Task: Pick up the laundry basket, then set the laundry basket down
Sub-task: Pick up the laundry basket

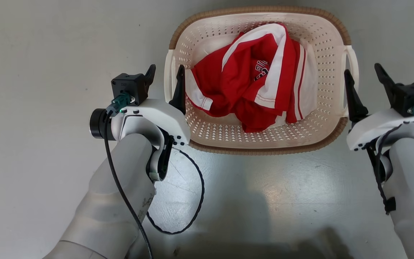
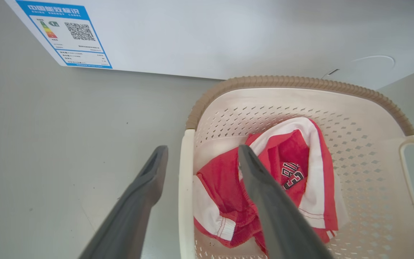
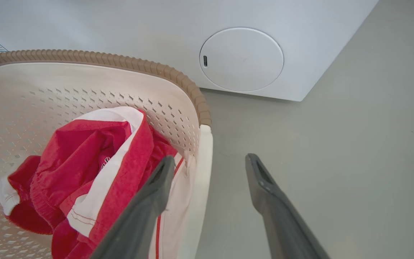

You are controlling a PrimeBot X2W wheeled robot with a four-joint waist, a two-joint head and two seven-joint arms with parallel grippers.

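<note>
The laundry basket (image 1: 261,150) lies crosswise between left claw (image 1: 166,70) and right claw (image 1: 363,70). Both are released, each straddling a side handle (image 1: 353,57), equally near.

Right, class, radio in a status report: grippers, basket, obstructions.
Left gripper open, astride left handle. Right gripper open, astride right handle. Laundry basket on floor, red shirt inside. Washer behind, apart; nothing blocking.

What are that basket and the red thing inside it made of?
The laundry basket looks like moulded cream plastic, matte, punched with holes; its brown rim only imitates weave. The red garment seems soft knit fabric, crumpled in folds.
</note>
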